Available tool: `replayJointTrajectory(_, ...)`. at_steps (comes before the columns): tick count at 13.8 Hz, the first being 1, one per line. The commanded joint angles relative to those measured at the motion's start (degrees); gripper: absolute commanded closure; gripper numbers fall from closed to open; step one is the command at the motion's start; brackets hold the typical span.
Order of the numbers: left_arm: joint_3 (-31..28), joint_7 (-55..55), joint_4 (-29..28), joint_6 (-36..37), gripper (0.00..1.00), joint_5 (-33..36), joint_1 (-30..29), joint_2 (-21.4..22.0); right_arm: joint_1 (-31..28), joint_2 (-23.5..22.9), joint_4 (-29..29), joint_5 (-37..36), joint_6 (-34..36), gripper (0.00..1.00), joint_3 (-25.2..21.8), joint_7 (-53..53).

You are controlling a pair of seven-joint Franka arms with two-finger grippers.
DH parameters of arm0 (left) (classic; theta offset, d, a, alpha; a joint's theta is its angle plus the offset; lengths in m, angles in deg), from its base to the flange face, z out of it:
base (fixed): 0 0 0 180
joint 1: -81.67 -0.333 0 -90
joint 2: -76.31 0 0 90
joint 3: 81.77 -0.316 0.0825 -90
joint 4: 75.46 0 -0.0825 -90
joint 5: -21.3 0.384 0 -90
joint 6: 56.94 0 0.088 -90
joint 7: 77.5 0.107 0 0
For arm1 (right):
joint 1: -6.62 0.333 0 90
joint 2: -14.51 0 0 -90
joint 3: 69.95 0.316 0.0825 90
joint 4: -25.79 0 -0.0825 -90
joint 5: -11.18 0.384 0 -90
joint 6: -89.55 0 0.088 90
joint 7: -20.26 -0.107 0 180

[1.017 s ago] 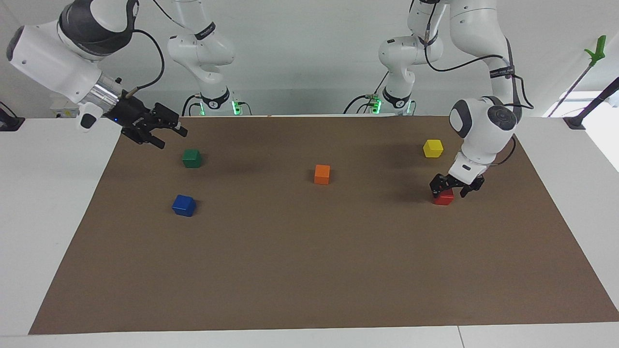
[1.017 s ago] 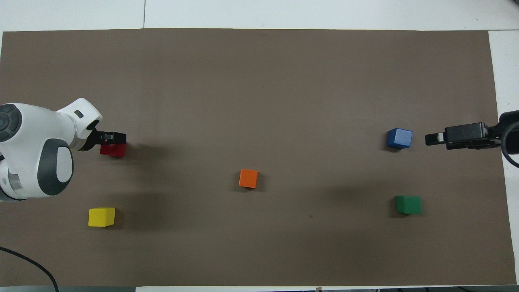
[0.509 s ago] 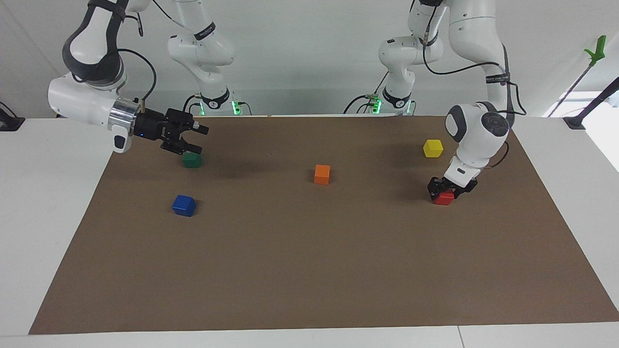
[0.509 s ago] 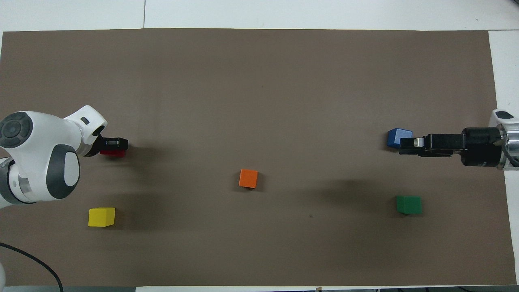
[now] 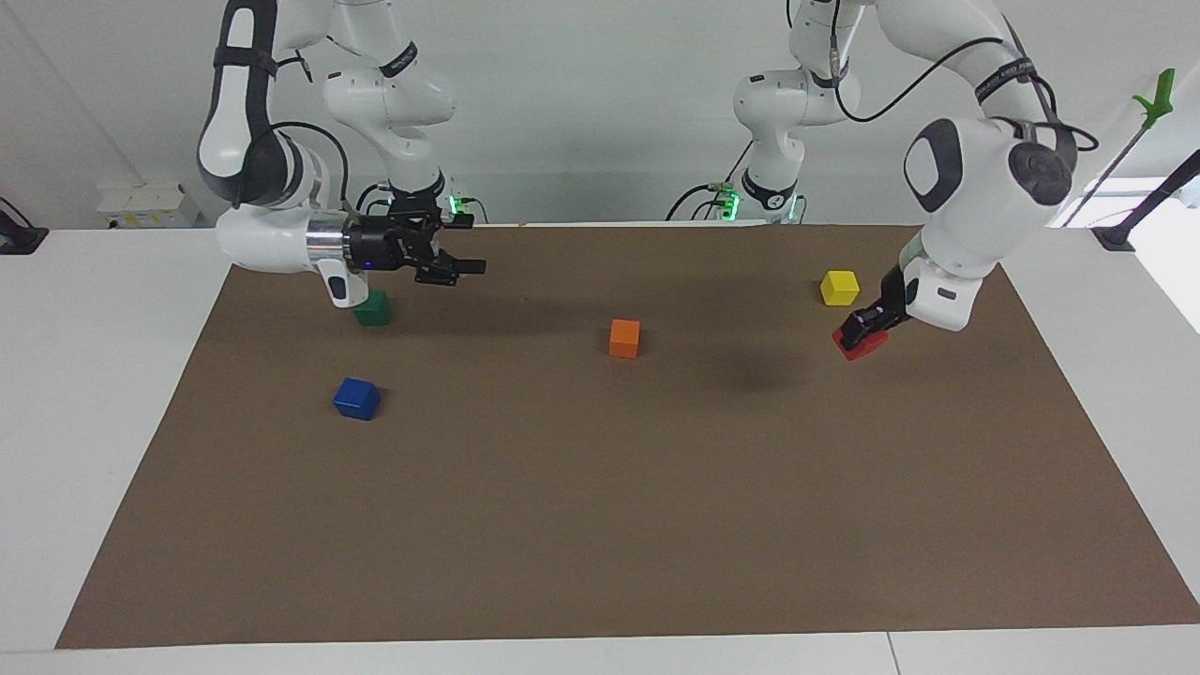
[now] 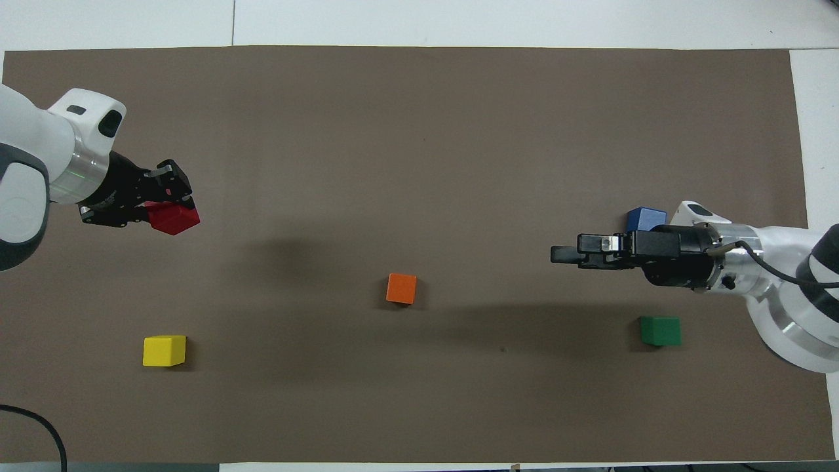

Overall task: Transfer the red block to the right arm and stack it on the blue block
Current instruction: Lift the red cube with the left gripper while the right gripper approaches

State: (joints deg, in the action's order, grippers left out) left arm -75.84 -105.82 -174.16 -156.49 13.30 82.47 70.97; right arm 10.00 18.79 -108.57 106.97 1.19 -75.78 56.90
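The desk (image 5: 600,562) carries a brown mat (image 5: 600,487) with the blue block (image 5: 356,397) sitting toward my right arm's end. My left claw (image 5: 858,330) is clamped on the red block (image 5: 863,345), raised off the mat, block tilted. My right claw (image 5: 459,266), jaws wide, hangs over the mat by the green block (image 5: 372,308). To hand over well, I judge I should bring red above the orange block (image 5: 624,337), level it, leave two free faces for the right claw, and release only once it grips.

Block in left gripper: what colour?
Red block, clearest in the overhead view.
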Motion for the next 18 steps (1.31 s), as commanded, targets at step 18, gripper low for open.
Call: replayJointTrajectory(18, 23.86, -85.49, 3.78, 1.82, 1.0, -11.42, 2.63, 7.62, 21.67, -26.49, -2.59, 39.3, 42.66, 0.0, 0.38, 15.13)
